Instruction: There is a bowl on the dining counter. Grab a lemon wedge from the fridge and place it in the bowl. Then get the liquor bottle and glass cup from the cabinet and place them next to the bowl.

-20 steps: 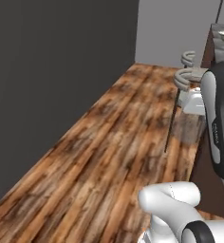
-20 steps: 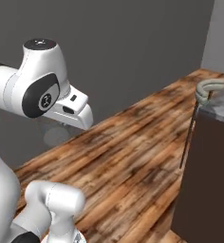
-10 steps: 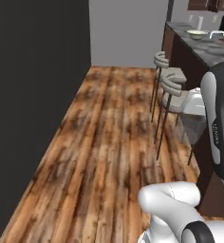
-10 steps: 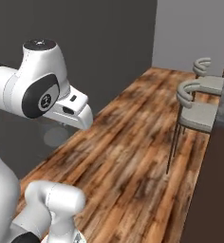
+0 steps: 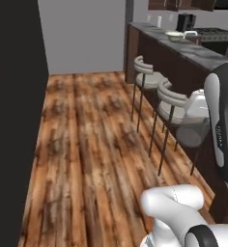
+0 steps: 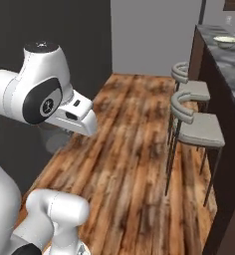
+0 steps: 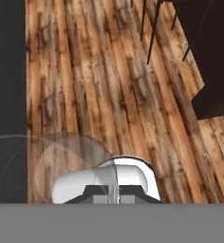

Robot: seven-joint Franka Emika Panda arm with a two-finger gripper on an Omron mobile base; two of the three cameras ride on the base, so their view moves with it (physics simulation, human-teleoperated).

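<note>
Tool (image 7: 113, 192) closed on glass cup (image 7: 57, 166), wood floor (image 5: 96, 144), dining counter (image 5: 193, 50)

No legible word, brand, number or sign is seen on any surface. A line of small dark lettering is printed down the arm (image 5: 221, 137) in the left base view, well to the right of the stools (image 5: 170, 99), but it is too small and blurred to be read. A round emblem is carried on the dark joint cap (image 6: 44, 103) in the right base view, left of the stools, and it is a symbol, not letters.
</note>
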